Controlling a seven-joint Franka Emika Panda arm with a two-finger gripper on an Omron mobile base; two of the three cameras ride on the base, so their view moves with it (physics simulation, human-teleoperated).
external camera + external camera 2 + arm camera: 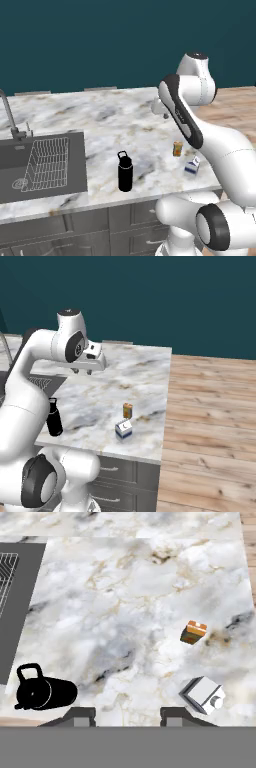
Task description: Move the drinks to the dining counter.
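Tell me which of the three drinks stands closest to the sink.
The black bottle. It stands near the sink, at the counter's front edge, while the orange drink and the carton sit together far toward the counter's other end.

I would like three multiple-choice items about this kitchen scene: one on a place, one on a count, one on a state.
1. The black bottle stands nearest to: A) the sink B) the wooden floor C) the far wall
2. Drinks on the marble counter: A) one B) two C) three
3. The end effector is: A) gripping the bottle B) holding nothing C) gripping the carton

Key: 1 A, bottle beside the basin. 2 C, bottle, carton, orange container. 3 B, nothing between its fingers.
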